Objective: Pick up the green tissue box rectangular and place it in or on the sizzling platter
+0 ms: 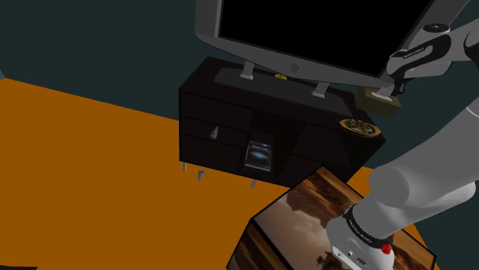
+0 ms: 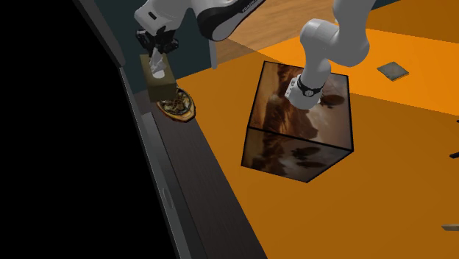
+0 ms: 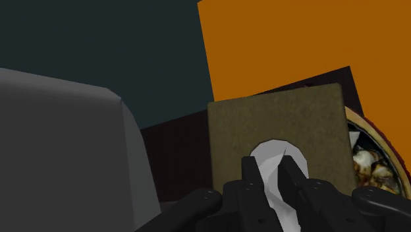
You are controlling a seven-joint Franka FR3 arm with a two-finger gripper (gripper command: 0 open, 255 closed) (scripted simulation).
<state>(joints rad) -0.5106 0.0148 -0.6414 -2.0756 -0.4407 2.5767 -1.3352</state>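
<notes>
One tissue box, one platter, one television, one cabinet, one arm

Arm: white with dark joints, rising from its base, then bending over in a high arch toward the shoulder view's upper right.
Wrist: angled down, so the hand points downward.
Claw: all black, its two fingers close together, pinching the white tuft on top of the tissue box.
Load: the box hangs under the claw.

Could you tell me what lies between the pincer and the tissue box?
A white tissue, clasped by the pincer, rising from the olive tissue box; the wrist view shows it.
</notes>
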